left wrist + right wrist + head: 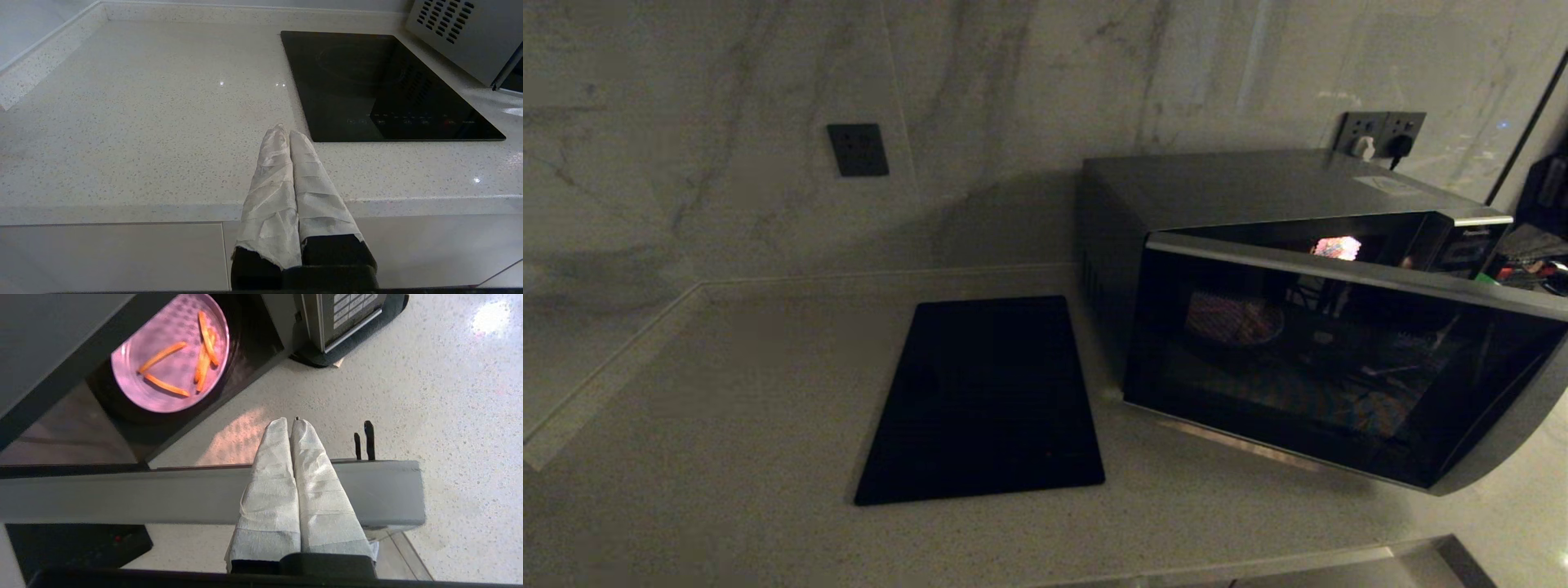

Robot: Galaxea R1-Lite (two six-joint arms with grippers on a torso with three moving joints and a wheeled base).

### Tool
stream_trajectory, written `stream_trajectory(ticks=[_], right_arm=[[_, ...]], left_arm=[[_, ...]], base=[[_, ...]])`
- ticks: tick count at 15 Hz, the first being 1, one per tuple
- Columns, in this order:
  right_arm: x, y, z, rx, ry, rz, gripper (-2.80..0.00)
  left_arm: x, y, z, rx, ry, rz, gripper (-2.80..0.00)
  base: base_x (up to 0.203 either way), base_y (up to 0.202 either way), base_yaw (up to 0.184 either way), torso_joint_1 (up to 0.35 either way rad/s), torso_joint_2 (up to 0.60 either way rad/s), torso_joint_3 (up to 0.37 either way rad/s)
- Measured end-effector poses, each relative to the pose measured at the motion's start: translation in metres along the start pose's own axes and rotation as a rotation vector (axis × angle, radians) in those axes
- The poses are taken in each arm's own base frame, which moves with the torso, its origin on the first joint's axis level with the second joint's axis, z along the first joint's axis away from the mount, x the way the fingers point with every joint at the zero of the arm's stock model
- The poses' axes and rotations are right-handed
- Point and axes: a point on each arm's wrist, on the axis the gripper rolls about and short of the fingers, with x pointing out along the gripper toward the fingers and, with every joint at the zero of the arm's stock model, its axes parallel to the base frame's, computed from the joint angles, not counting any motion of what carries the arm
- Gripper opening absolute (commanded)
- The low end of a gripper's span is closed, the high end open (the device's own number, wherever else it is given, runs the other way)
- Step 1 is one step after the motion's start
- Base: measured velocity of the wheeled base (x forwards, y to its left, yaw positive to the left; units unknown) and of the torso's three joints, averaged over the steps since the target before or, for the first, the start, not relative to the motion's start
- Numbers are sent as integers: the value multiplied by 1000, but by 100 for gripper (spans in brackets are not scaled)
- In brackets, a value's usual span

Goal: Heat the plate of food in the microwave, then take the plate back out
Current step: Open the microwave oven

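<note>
While door (1339,367) gapes, plate (169,355) seemingly inside.

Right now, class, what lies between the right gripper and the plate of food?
In the right wrist view, the open door's top edge and bare counter separate the shut right gripper from the plate of food.

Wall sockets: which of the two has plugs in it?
The socket behind the microwave, on the right, holds a white and a black plug; the dark socket further left is bare.
</note>
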Motion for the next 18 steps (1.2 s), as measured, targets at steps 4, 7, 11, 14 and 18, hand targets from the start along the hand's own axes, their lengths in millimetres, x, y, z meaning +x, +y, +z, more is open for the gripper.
stream_trajectory(ticks=[4,7,11,14,18], right_arm=[[11,0,-3,-10,29,-26,-280],[17,-2,-7,-13,61,-41,-280],[13,-7,-18,-27,150,-60,-280],[2,-10,-26,-34,236,-12,-280],[-16,-14,-34,-50,305,35,-280]], left_arm=[[0,0,0,0,0,0,-280],[0,0,0,0,0,0,-280],[0,0,0,0,0,0,-280],[0,0,0,0,0,0,-280],[0,0,0,0,0,0,-280]], base=[[0,0,0,0,0,0],[0,0,0,0,0,0],[0,0,0,0,0,0],[0,0,0,0,0,0],[0,0,0,0,0,0]])
